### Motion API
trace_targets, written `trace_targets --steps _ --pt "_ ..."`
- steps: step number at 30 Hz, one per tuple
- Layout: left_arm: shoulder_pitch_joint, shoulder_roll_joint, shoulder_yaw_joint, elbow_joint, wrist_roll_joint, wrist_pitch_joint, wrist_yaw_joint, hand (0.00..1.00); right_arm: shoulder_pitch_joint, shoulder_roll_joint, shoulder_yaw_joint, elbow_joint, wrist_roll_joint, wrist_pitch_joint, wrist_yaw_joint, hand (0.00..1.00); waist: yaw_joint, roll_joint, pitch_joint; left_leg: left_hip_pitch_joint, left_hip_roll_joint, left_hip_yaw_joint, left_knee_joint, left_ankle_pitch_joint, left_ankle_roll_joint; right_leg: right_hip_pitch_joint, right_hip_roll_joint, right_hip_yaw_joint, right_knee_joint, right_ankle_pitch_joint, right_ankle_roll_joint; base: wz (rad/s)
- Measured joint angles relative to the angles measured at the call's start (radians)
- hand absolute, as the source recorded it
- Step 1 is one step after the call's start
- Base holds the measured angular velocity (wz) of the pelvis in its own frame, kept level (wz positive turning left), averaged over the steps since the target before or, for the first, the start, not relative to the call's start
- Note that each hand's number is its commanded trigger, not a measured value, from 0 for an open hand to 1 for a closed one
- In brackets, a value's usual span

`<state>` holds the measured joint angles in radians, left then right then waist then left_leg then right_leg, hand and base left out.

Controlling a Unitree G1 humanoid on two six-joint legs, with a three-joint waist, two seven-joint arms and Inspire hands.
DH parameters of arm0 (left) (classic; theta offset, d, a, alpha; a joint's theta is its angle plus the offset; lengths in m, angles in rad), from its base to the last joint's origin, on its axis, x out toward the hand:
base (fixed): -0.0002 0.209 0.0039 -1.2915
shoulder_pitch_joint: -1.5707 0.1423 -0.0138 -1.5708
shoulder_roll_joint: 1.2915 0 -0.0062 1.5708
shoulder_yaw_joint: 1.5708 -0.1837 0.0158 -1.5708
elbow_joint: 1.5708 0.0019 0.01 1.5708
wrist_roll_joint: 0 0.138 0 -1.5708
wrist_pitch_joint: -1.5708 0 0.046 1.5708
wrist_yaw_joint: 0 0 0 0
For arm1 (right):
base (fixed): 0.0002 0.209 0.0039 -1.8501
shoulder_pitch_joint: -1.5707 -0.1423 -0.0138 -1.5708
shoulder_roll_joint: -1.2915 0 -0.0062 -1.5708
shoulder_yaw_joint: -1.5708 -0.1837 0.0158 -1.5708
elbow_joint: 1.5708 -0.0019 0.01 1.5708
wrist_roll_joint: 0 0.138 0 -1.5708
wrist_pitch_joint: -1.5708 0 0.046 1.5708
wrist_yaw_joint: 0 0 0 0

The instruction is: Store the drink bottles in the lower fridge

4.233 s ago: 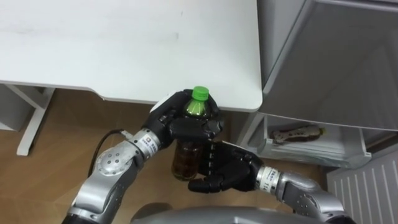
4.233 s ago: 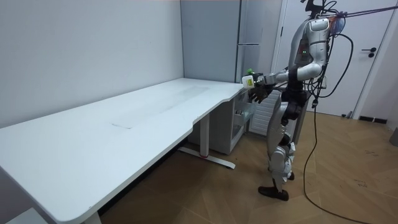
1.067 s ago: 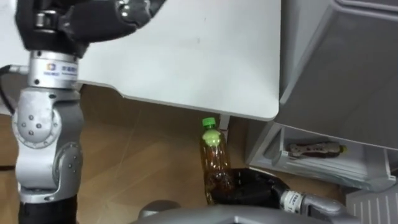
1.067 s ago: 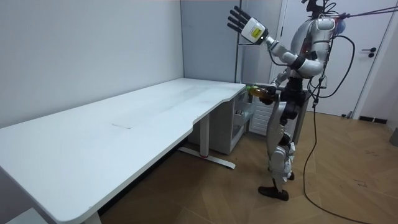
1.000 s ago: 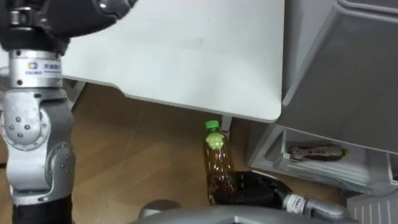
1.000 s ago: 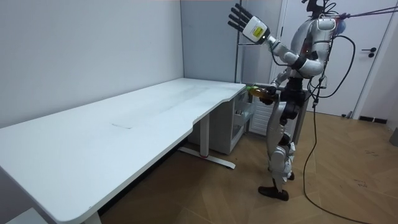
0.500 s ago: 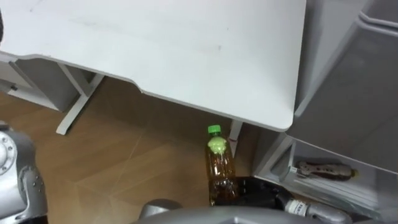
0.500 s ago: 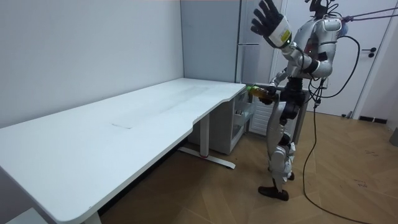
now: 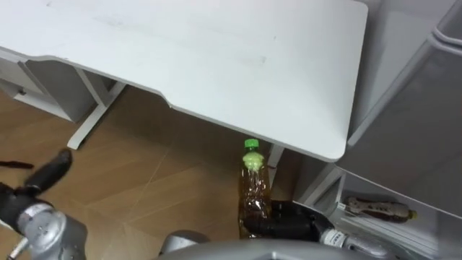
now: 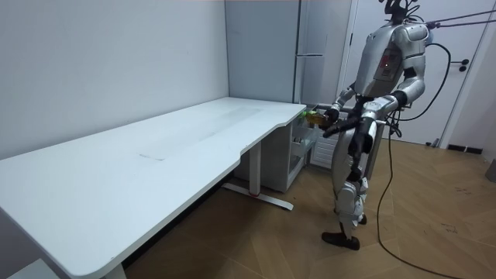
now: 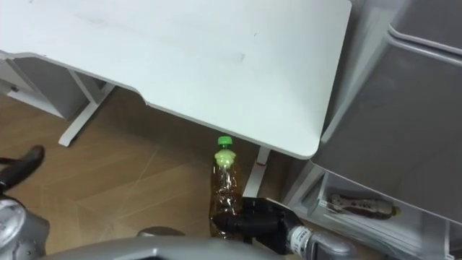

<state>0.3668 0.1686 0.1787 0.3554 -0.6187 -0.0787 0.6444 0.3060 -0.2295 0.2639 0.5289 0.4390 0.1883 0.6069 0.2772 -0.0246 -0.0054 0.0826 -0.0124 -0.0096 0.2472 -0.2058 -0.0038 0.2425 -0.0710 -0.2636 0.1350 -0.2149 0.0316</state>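
Office-type room, fridge in the far corner.
Long white L-shaped counter (image 10: 155, 147) on white metal legs (image 10: 256, 177), running from the lower left to the centre of the room view. Low grey cabinet (image 9: 43, 81) tucked under it, upper left of the left eye view. Tall grey fridge (image 10: 310, 39) against the back wall, upper centre of the room view. Its lower compartment (image 9: 375, 220) stands open at the lower right of the left eye view, with white shelves inside. Plain pale walls (image 10: 101, 62). Wood floor (image 10: 434, 232) laid in a herringbone pattern. White door (image 10: 474, 93) with a dark handle at the far right of the room view.
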Motion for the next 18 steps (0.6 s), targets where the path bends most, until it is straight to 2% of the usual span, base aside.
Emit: trace_targets --steps 2,5,8,11,13,18 --pt "0.002 0.000 -0.009 0.051 -0.030 0.015 -0.006 0.00 -0.001 -0.001 0.013 0.000 0.034 0.005 -0.016 1.00 0.000 -0.006 0.0036 0.000 0.000 0.003 -0.005 0.000 0.000 0.000 0.000 0.002 0.000 0.000 0.000 -0.04" --pt "0.003 0.004 -0.036 0.161 0.003 0.017 -0.037 0.00 -0.006 -0.005 0.027 0.000 0.046 0.008 -0.020 1.00 -0.002 -0.008 0.0051 -0.002 0.000 0.009 -0.009 0.000 0.000 -0.006 -0.001 0.013 0.000 0.000 0.000 -0.07" --pt "0.008 0.004 -0.069 0.216 0.003 0.046 -0.059 0.00 -0.009 -0.008 0.043 0.000 0.078 0.014 -0.020 1.00 -0.006 -0.011 0.0082 -0.007 0.000 0.009 -0.010 0.000 0.000 -0.014 -0.001 0.014 -0.001 0.000 0.000 -0.01" --pt "0.017 0.005 -0.091 0.290 0.003 0.064 -0.085 0.00 -0.017 -0.013 0.057 0.000 0.080 0.021 -0.025 1.00 -0.026 -0.011 0.0091 -0.007 -0.001 0.009 -0.010 0.000 0.000 -0.013 -0.001 0.013 0.001 0.000 0.000 0.00" --pt "0.021 0.004 -0.107 0.334 0.003 0.083 -0.112 0.00 -0.018 -0.019 0.060 0.000 0.080 0.024 -0.029 1.00 -0.038 -0.007 0.0125 -0.008 0.000 0.009 -0.010 0.000 0.000 -0.013 -0.001 0.012 0.002 0.000 0.000 0.00" --pt "0.020 0.004 -0.127 0.377 0.006 0.097 -0.157 0.00 -0.019 -0.036 0.069 0.016 0.128 0.027 -0.039 1.00 -0.060 0.005 0.0177 -0.010 0.000 0.007 -0.009 0.000 0.001 -0.012 0.000 0.012 0.008 0.000 0.000 0.00"
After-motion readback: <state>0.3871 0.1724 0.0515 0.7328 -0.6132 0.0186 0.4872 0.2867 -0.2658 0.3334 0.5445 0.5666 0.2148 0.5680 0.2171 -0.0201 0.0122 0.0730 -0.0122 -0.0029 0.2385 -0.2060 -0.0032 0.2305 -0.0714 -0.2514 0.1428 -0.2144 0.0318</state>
